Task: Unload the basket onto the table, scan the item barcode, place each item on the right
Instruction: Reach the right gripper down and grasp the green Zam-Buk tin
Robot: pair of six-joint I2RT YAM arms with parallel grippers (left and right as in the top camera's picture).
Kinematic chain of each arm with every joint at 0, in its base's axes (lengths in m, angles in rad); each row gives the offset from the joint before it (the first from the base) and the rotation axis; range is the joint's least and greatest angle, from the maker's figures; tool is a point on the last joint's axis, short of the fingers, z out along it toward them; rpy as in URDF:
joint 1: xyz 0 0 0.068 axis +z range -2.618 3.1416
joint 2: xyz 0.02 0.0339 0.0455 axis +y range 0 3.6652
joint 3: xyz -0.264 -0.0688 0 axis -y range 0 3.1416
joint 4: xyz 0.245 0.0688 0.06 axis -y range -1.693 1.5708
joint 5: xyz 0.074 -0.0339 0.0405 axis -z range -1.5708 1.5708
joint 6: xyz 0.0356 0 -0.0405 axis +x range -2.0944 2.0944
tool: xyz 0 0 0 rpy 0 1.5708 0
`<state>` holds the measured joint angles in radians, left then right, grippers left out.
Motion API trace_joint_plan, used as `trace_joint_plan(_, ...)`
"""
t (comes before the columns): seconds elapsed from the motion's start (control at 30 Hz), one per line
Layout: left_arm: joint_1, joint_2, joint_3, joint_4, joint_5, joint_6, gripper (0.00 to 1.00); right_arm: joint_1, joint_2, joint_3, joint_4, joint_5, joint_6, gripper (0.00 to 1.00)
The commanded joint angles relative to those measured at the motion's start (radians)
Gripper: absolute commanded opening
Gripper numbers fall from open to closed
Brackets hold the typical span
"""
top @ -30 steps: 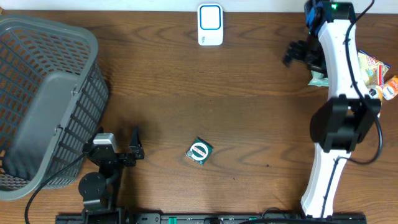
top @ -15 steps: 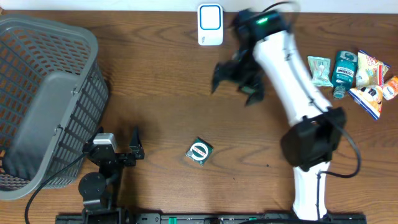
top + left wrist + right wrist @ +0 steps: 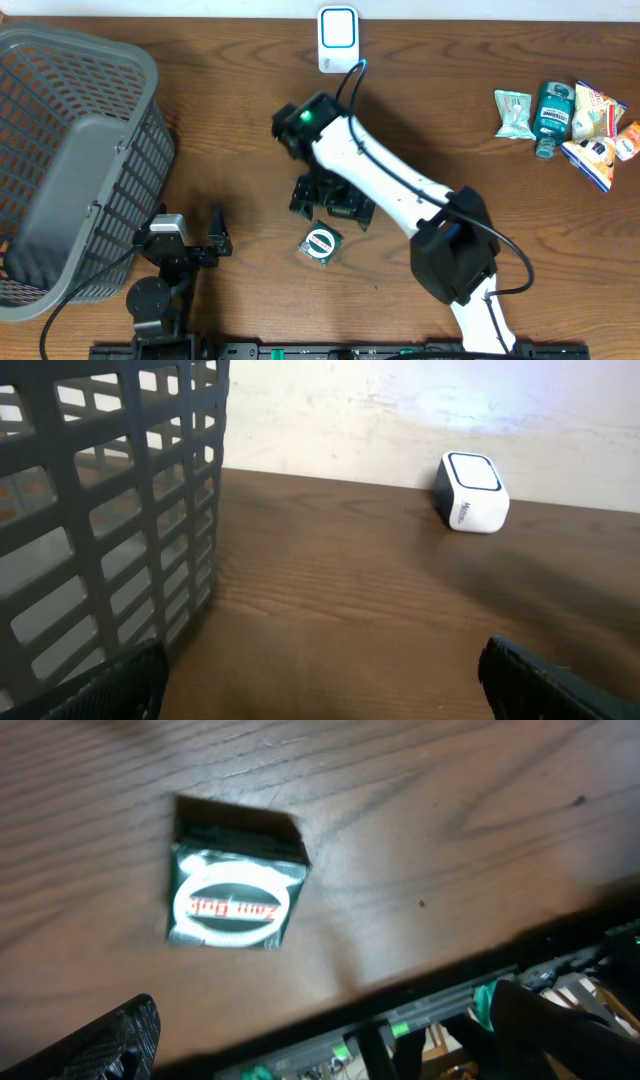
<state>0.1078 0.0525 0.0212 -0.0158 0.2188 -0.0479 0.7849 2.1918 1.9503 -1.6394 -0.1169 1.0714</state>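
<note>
The small dark-green square packet with a white ring label (image 3: 321,244) lies flat on the brown wooden table (image 3: 240,120), near its front edge. The right gripper (image 3: 330,203) hangs just behind it, jaws spread wide, holding nothing. The left gripper (image 3: 220,232) sits beside the grey plastic mesh basket (image 3: 70,150), equally wide and empty.

Green packet (image 3: 321,244) bears 1 white ring, seemingly red lettering.

One gray basket (image 3: 60,45), one white scanner (image 3: 338,38), one small green packet (image 3: 321,244), two robot arms (image 3: 380,180), and perhaps five overlapping groceries (image 3: 551,112).
</note>
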Motion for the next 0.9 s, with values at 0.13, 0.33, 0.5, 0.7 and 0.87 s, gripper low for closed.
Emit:
trace_joint_plan(0.13, 0.0, -0.002, -0.017, -0.032, 0.013, 0.002, 0.98, 0.085, 0.007, -0.167, 0.238, 0.04, 0.146, 0.99)
trace_joint_plan(0.33, 0.0, -0.002, -0.017, -0.032, 0.013, 0.002, 0.98, 0.094, 0.007, -0.275, 0.329, 0.044, 0.183, 0.99)
trace_joint_plan(0.5, 0.0, -0.003, -0.017, -0.032, 0.013, 0.002, 0.98, 0.091, 0.007, -0.378, 0.403, 0.003, 0.2, 0.99)
trace_joint_plan(0.7, 0.0, -0.002, -0.017, -0.032, 0.013, 0.002, 0.98, 0.091, 0.007, -0.47, 0.525, -0.034, 0.199, 0.8)
trace_joint_plan(0.87, 0.0, -0.002, -0.017, -0.032, 0.013, 0.002, 0.98, 0.091, 0.007, -0.492, 0.544, 0.064, 0.176, 0.74)
